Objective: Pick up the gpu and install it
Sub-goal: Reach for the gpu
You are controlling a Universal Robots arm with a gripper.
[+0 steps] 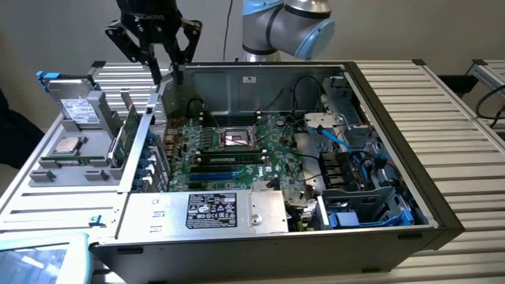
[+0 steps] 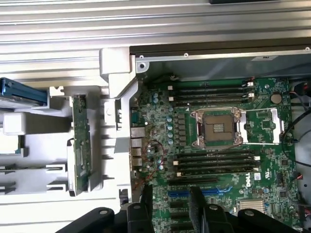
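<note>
gripper hung at upper left of the exterior view, over the far left corner of the opened pc case, clear of everything. it was released: fingers spread apart w/ nothing between them, and in the wrist view the motherboard and its blue expansion slot showed through the gap. gpu wasn't in the case; it stood on edge in a slot of the grey parts tray at left of the exterior view, just beside the case's left wall, green board face showing, well below the gripper and not touching it. same tray carried a silver white-labelled drive propped up toward the upper left, and a cpu chip lying flat in front of it. inside the case, mobo centre had the bare cpu socket w/ dark memory slots on either side of it. psu, silver w/ a black label, sat along the case's near edge at lower centre. blue cables ran thru the drive bay area at centre right. case rested on a ribbed metal bench. arm's grey-blue joint showed at top centre behind the case.
</note>
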